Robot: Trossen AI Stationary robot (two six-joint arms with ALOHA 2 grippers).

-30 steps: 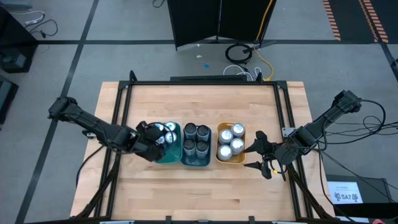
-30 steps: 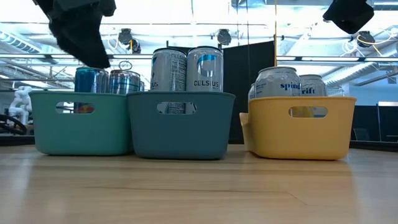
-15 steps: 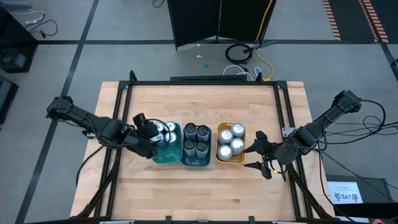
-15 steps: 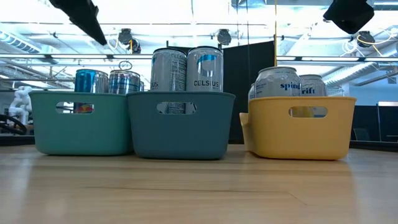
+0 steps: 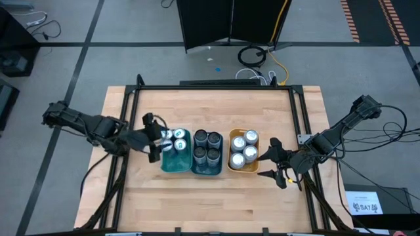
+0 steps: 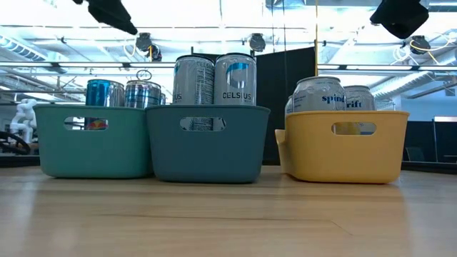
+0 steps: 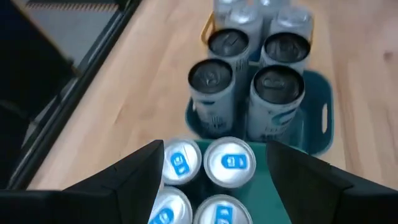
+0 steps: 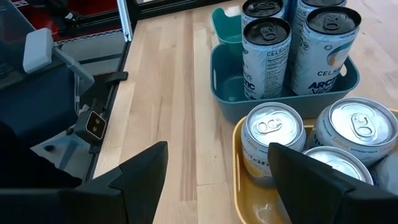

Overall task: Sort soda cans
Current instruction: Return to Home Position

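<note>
Lifted higher over the teal bin (image 5: 174, 165), the left gripper (image 5: 156, 137) now hangs above the bin's outer side; sorting looks finished.
Every can in view sits in a bin: blue-topped cans (image 5: 172, 139) in the teal bin, just ahead of and below the left jaws, which stand wide apart and empty; dark-topped cans (image 5: 207, 147) in the darker middle bin (image 5: 207, 172); silver cans (image 5: 244, 149) in the yellow bin (image 5: 231, 161), just ahead of the right gripper (image 5: 270, 161), whose jaws are also spread and empty. No can shows on the bare table (image 5: 210, 111). Judging by this, only returning the arms to rest remains.
</note>
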